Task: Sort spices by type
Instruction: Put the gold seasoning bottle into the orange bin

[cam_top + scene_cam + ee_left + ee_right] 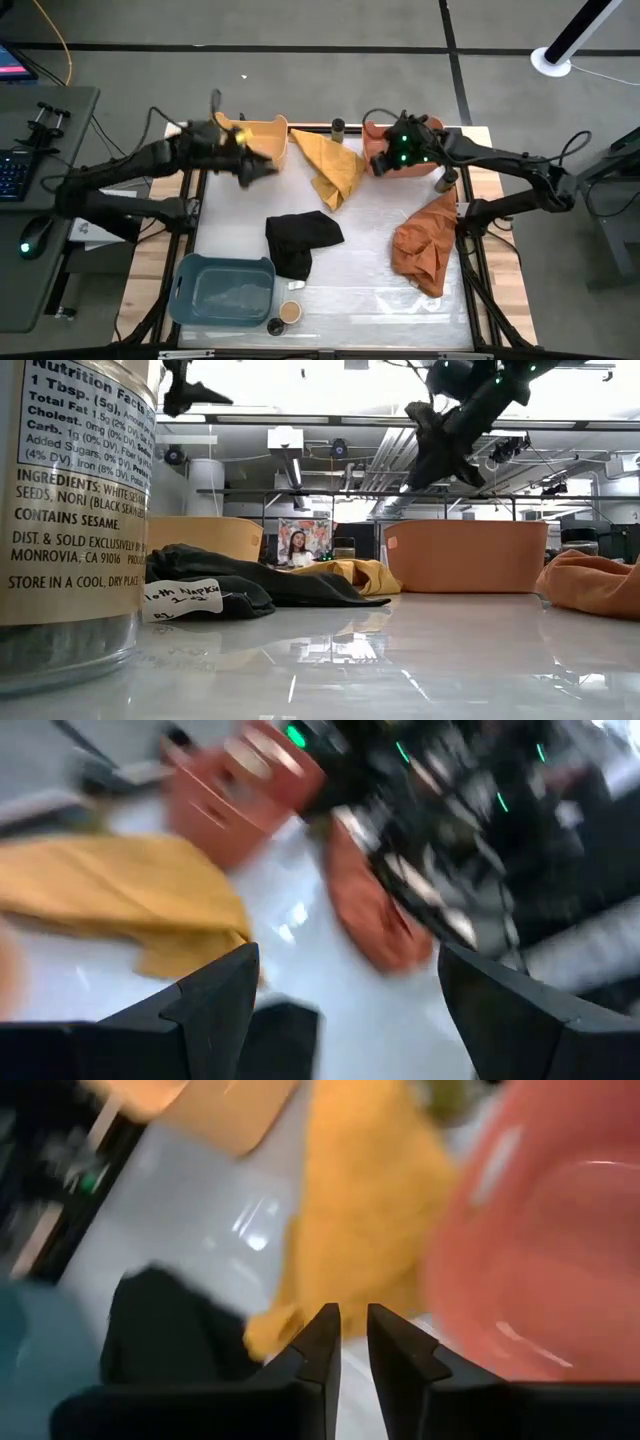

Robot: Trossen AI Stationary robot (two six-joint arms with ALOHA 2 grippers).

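High view is showing the left gripper [262, 168] hanging spread wide and empty beside the yellow bin [262, 140], while the right gripper [378, 163] is hovering at the salmon bin's [375, 135] edge, its fingers [322, 1342] sitting nearly pressed together with only a thin gap and nothing between them. Two jars [283, 317] are standing at the table's [370, 290] near edge just beside the blue bin [222, 290], another jar [338, 128] is sitting at the far edge between the yellow and salmon bins, and one [441, 181] is resting by the orange cloth [427, 243]
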